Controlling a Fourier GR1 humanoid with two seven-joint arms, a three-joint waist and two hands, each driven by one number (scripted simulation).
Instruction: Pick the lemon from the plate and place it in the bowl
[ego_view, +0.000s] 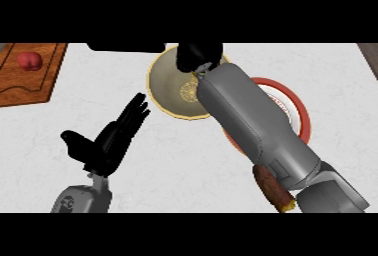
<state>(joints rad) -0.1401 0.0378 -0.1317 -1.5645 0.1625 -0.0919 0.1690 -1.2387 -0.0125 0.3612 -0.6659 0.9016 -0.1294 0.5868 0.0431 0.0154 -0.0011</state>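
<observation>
A tan bowl (166, 82) stands at the middle back of the counter. In it lies the lemon (189, 91), yellow and showing a cut face, half hidden by my right wrist. My right hand (198, 56) hangs over the bowl's far rim with relaxed fingers, holding nothing; the lemon is below it and nearer to me. The grey right forearm crosses a red-rimmed white plate (299, 107) to the right of the bowl and covers most of it. My left hand (111, 140) rests open, fingers up, at the lower left.
A wooden cutting board (22, 82) with a small red fruit (29, 60) lies at the back left. A brown elongated food item (272, 189) lies near the front right, beside my right elbow. A dark object (125, 46) sits at the counter's back edge.
</observation>
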